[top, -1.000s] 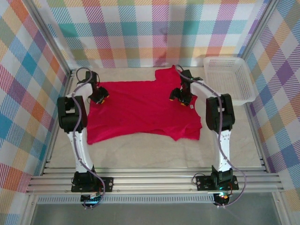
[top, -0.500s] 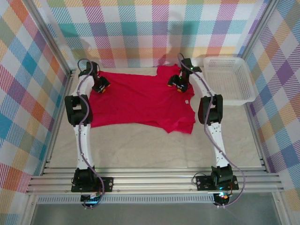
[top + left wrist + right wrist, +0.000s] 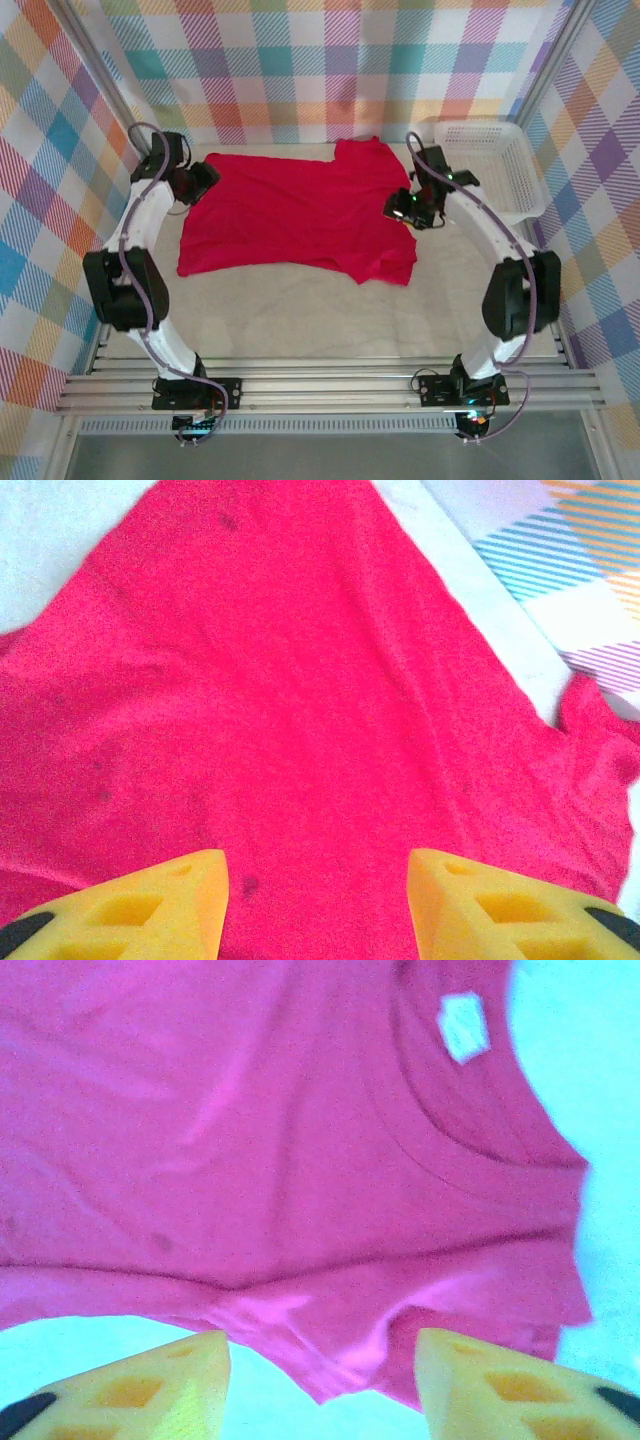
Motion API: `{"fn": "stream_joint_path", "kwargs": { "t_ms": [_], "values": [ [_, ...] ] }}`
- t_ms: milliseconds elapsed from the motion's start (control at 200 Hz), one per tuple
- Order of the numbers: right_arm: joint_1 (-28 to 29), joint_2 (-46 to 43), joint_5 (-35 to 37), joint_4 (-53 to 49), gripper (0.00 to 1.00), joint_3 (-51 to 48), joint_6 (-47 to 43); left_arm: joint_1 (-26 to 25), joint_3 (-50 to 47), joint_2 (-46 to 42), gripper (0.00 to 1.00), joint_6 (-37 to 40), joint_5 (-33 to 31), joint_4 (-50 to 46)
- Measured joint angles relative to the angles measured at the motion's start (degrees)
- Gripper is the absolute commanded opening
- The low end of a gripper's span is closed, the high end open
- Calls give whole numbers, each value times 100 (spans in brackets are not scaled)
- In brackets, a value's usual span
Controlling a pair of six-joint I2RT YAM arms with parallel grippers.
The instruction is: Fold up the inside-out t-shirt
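Lifted after the drag toward the counter's far edge, both jaws hang parted and empty beside the flattened t-shirt (image 3: 290, 215); first fold likely next.

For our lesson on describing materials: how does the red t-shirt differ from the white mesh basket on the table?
The t-shirt is bright red, the basket white. The t-shirt is cloth spread flat and wrinkled; the basket is an upright-walled mesh tub. The t-shirt covers more table than the basket. Both rest on the table.
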Motion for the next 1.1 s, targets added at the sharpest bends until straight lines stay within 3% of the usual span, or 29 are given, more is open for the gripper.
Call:
{"fn": "stream_joint_path", "kwargs": {
  "t_ms": [90,255,430,680,795,985,1100],
  "values": [
    [-175,-85,52,201,37,-756,28,-37,-675,-330,50,-46,181,197],
    [-459,-79,61,457,47,-1698,50,-57,-1606,-378,50,-96,361,328],
    [-522,155,-72,935,52,-1797,44,-57,-1969,-378,50,-105,431,479],
    [-522,636,-157,1281,53,-1808,44,-57,-2065,-389,50,-98,428,588],
    [-522,636,-157,1314,43,-1812,28,-57,-2065,-422,50,-79,426,586],
    [-522,590,-155,1279,7,-1818,-31,-57,-2059,-476,49,-20,402,568],
    [-522,367,-155,1165,0,-1821,-107,-57,-2055,-544,49,2,348,560]
  ]
}}
